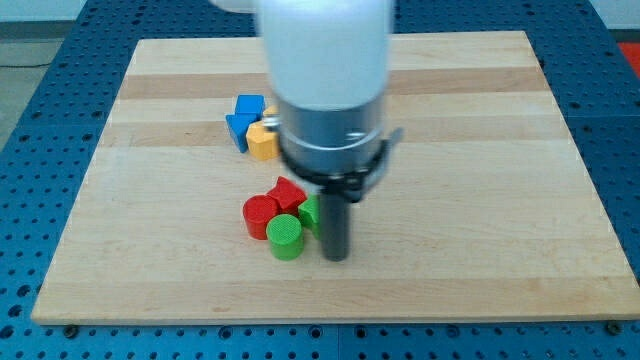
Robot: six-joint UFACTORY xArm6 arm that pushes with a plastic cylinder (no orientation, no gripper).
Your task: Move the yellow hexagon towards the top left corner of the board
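Observation:
The yellow hexagon [263, 142] lies left of the board's middle, touching a blue block [243, 130] on its left; a second blue block [250, 105] sits just above. The arm's body hides whatever lies to the hexagon's right. My tip [337, 257] rests on the board well below and to the right of the hexagon, just right of a green cylinder [285, 237]. A second green block [311, 212] is partly hidden behind the rod. A red cylinder [260, 214] and a red block [288, 193] sit left of the rod.
The wooden board [480, 200] lies on a blue perforated table [30, 150]. The arm's white and grey body [325, 90] covers the board's upper middle.

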